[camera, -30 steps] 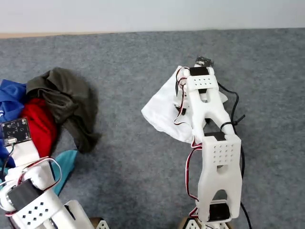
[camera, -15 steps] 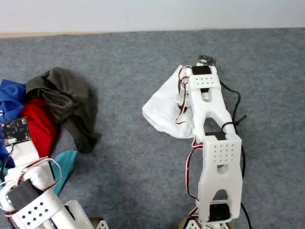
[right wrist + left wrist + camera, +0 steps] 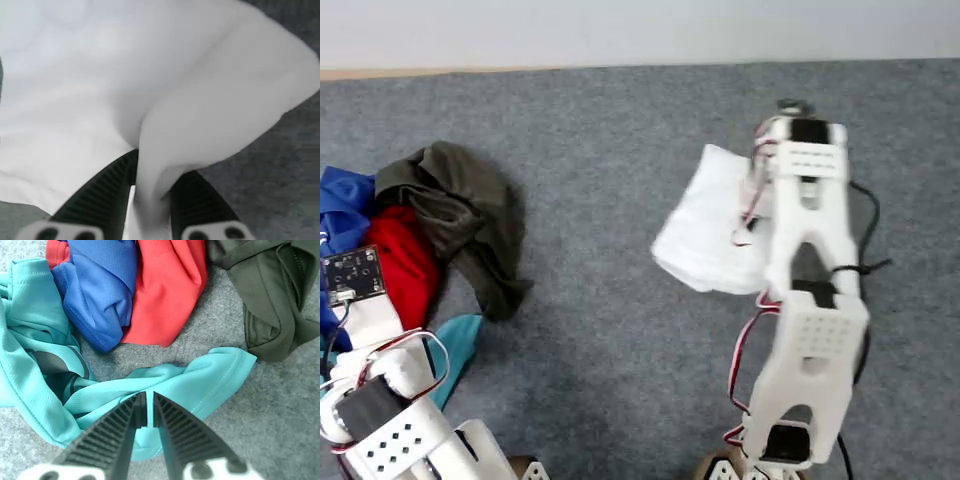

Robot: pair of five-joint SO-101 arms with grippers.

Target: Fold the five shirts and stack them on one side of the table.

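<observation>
Right tool (image 3: 150,170), clamped on a fold of the white shirt (image 3: 705,235), has just dragged it rightward to mid-right of frame, likely towards the stacking side, while the left tool (image 3: 147,405) sits closed above the pile (image 3: 430,220) at far left

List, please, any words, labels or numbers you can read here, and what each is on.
None can be read.
The white shirt, blue shirt, red shirt, teal shirt and olive shirt show no legible print.
Marks on the camera board: too small to read.
</observation>
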